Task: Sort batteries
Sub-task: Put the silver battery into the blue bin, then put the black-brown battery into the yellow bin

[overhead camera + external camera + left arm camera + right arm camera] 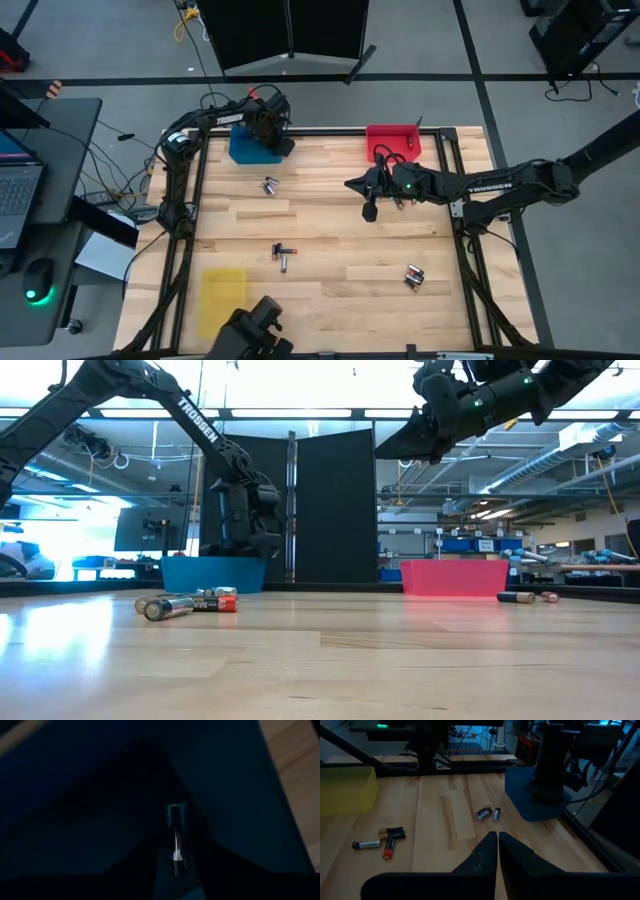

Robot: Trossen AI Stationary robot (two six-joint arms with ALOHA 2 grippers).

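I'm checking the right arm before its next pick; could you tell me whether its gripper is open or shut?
Shut. In the right wrist view the right gripper has its fingertips nearly touching, nothing between them, raised above the table.

The table (pixel 330 225) is pale wood in jointed strips, smooth with a soft sheen, edged by a dark metal frame (pixel 196 190). On it, the blue bin (pixel 245 148), red bin (pixel 392 138) and yellow bin (pixel 222 296) look like plastic; the yellow one is slightly translucent, the others matt. Near the blue bin, two batteries (pixel 269 186) show shiny metal casings. Those at the table's middle (pixel 283 254) have glossy black and red wraps with bright metal ends. The arms (pixel 500 187) are matt black.
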